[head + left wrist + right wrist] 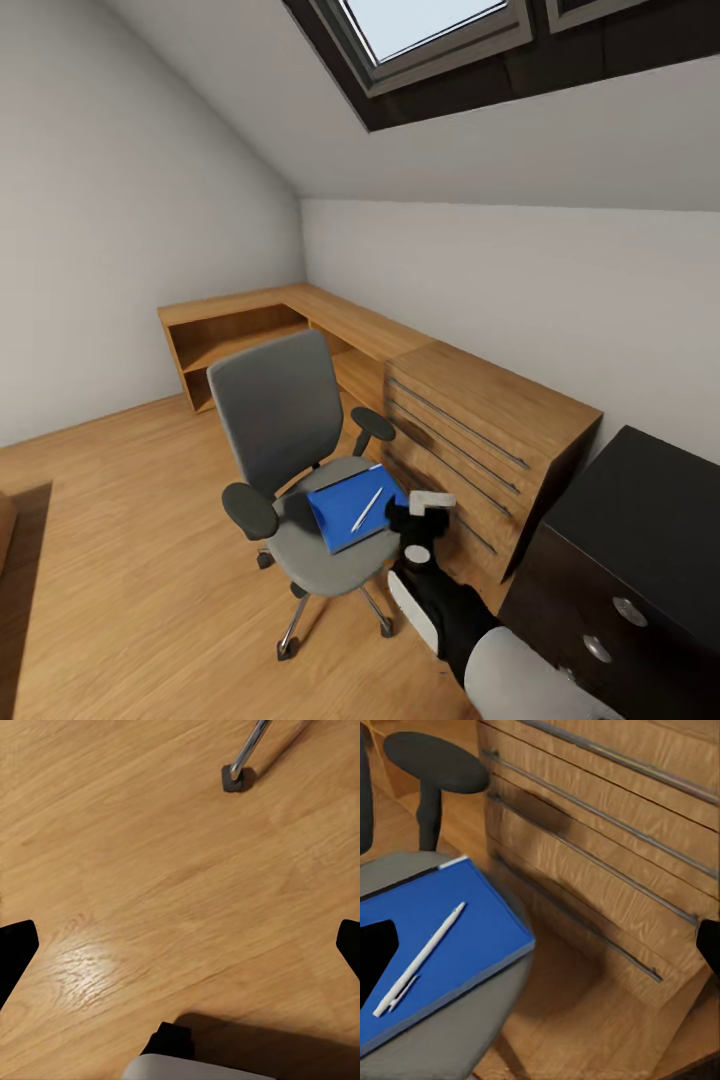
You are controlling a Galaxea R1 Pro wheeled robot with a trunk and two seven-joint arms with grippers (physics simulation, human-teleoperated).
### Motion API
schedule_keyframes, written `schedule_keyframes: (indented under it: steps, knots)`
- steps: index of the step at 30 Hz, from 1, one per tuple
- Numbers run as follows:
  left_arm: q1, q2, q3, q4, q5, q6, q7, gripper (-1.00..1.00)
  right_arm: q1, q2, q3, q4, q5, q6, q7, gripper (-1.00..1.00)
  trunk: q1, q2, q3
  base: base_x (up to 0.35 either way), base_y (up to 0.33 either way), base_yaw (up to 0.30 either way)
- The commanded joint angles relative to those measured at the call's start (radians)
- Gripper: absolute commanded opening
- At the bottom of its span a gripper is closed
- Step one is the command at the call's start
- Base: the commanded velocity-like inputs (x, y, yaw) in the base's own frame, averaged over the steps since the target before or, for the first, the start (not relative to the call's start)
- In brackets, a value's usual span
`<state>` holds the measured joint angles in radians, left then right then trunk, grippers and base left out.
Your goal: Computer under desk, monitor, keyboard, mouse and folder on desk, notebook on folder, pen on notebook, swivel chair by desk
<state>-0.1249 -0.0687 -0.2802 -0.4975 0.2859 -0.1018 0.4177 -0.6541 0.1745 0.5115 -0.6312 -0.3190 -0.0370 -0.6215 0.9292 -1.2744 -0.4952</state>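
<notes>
The grey swivel chair point(285, 450) stands on the wood floor in front of a chest of drawers. On its seat lies the blue folder point(352, 508) point(450, 930), with the white pen point(366, 509) point(420, 958) on top. My right gripper point(415, 512) point(540, 952) hovers open at the folder's right edge, one finger over the blue cover and the other toward the chest. My left gripper point(180, 945) is open above bare floor near a chair caster point(236, 778). A corner of the black desk point(650, 490) shows at the lower right. The notebook, computer, monitor, keyboard and mouse are out of view.
The light-wood chest of drawers point(480, 430) point(607, 832) with bar handles stands between chair and desk, close to the chair's armrest point(373, 423) point(435, 765). A low wooden shelf unit point(250, 330) runs along the far walls. Open floor point(110, 560) lies left of the chair.
</notes>
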Motion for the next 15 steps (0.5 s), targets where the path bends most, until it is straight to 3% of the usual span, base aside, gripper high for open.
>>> schedule_keyframes:
  steps: [1,2,3,4,7,12,15]
  knots:
    - [-0.001,0.001,-0.008,0.000,0.011,-0.005,0.007,1.00,-0.025,0.000,0.000,0.013,-0.047,0.035,-0.006,1.00,0.000,-0.001,-0.001,0.000,0.000,0.000]
    - [-0.001,0.002,-0.007,0.000,0.011,-0.006,0.008,1.00,-0.064,0.000,-0.011,0.031,-0.118,0.107,-0.006,1.00,0.000,-0.001,-0.001,0.000,0.000,0.000]
    - [-0.001,0.002,-0.006,0.000,0.011,-0.006,0.009,1.00,-0.077,0.000,-0.017,0.037,-0.151,0.140,-0.006,1.00,0.000,-0.001,-0.001,0.000,0.000,0.000]
    - [-0.001,0.002,-0.003,0.000,0.012,-0.008,0.009,1.00,-0.097,0.000,-0.029,0.048,-0.212,0.192,-0.006,1.00,0.000,-0.001,-0.001,0.000,0.000,0.000]
    - [-0.001,0.003,0.017,0.000,0.012,-0.022,0.010,1.00,-0.118,0.000,-0.038,0.053,-0.282,0.248,-0.013,1.00,0.000,-0.001,-0.001,0.000,0.000,0.000]
    - [-0.001,0.002,0.065,0.000,0.012,-0.060,0.008,1.00,-0.128,0.000,-0.039,0.045,-0.317,0.280,-0.032,1.00,0.000,-0.001,-0.001,0.000,0.000,0.000]
    - [-0.001,0.002,0.088,0.000,0.013,-0.075,0.007,1.00,-0.128,0.000,-0.005,0.025,-0.310,0.287,-0.038,1.00,0.000,-0.001,-0.001,0.000,0.000,0.000]
